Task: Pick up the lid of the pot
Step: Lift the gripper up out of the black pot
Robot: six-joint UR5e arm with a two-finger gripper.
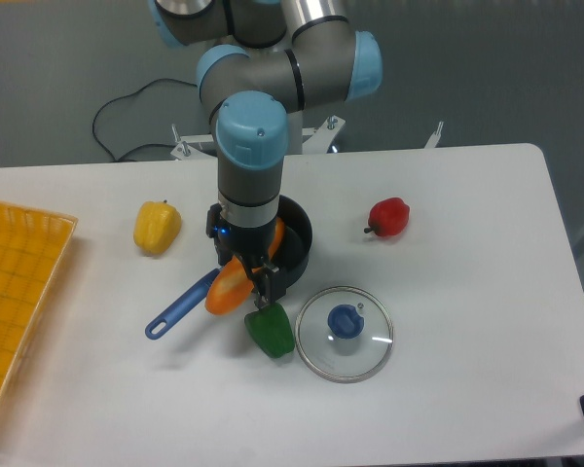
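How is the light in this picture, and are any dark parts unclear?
Camera view: soft, bright light on the white table; glints on the pot lid; the dark gripper blends into the black pan, so its fingers are hard to make out.

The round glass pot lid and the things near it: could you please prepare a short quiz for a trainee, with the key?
1. What colour is the knob on the round, clear glass lid: (a) red, (b) blue or (c) green?
2. True or false: the glossy red vegetable-shaped item lies on the white table.
3. Fill in: in the picture, the dark green oblong item lies to the ____ of the lid.
Key: 1 b; 2 true; 3 left.
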